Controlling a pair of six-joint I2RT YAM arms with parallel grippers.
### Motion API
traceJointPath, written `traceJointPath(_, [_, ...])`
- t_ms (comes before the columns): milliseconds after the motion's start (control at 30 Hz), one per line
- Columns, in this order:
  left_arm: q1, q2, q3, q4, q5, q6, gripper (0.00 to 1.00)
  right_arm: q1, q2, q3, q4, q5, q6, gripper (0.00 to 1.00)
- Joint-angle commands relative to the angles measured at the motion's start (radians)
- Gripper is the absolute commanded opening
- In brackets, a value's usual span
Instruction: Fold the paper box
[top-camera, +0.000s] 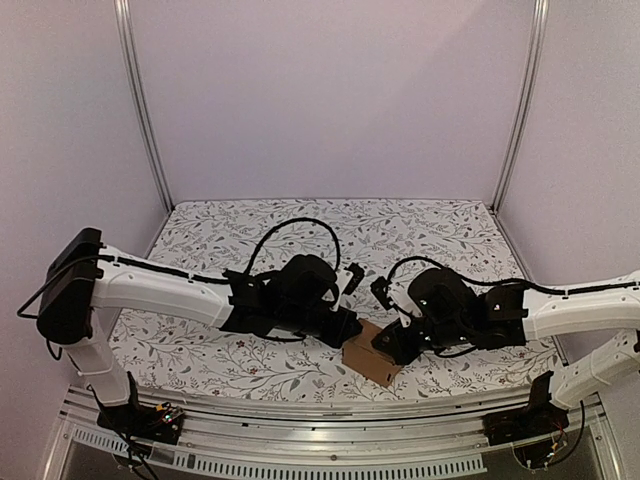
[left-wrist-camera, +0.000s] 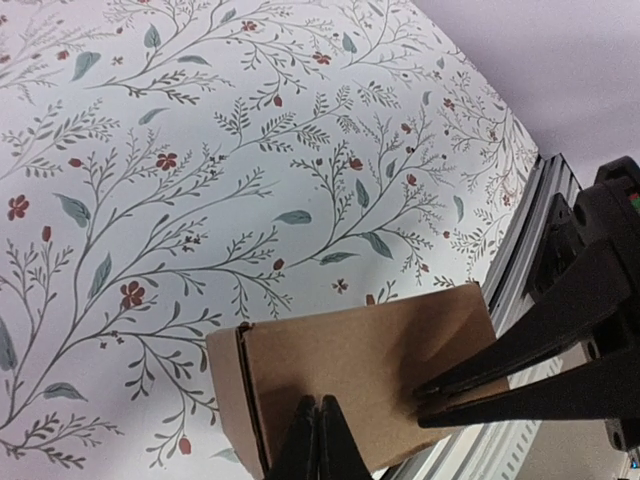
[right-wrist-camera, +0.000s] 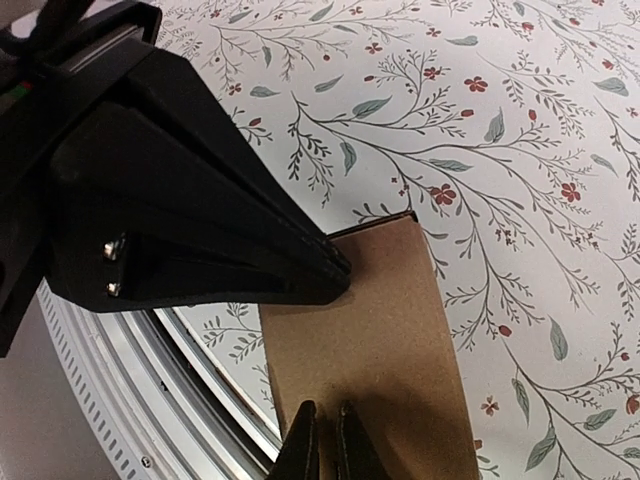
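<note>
The paper box (top-camera: 368, 358) is a closed brown cardboard block lying on the floral cloth close to the table's front edge. My left gripper (top-camera: 350, 328) is shut, and its tips rest on the box's left end. My right gripper (top-camera: 386, 345) is shut, and its tips rest on the box's right end. In the left wrist view the shut left gripper (left-wrist-camera: 320, 408) touches the box top (left-wrist-camera: 370, 345), with the right gripper's fingers (left-wrist-camera: 500, 375) beside it. In the right wrist view the right gripper (right-wrist-camera: 322, 412) meets the box (right-wrist-camera: 375, 330), and the left gripper's fingers (right-wrist-camera: 250, 265) touch its far corner.
The aluminium rail (top-camera: 330, 410) of the table's front edge runs just in front of the box and shows in the wrist views (right-wrist-camera: 190, 385). The floral cloth (top-camera: 330, 225) stretches back to the enclosure walls. Metal posts (top-camera: 140, 100) stand at the rear corners.
</note>
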Motion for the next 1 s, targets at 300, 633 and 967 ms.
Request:
traceJointPath(300, [0.019, 0.043, -0.141, 0.092, 0.042, -0.061, 0.0, 0.01, -0.169, -0.024, -0.167, 0.028, 0.069, 0.0])
traceJointPath(633, [0.019, 0.03, -0.147, 0.107, 0.049, -0.06, 0.0, 0.009, -0.15, -0.104, -0.163, 0.054, 0.102, 0.0])
traceJointPath(967, [0.019, 0.015, -0.152, 0.11, 0.051, -0.061, 0.0, 0.022, -0.124, -0.134, -0.171, 0.066, 0.128, 0.0])
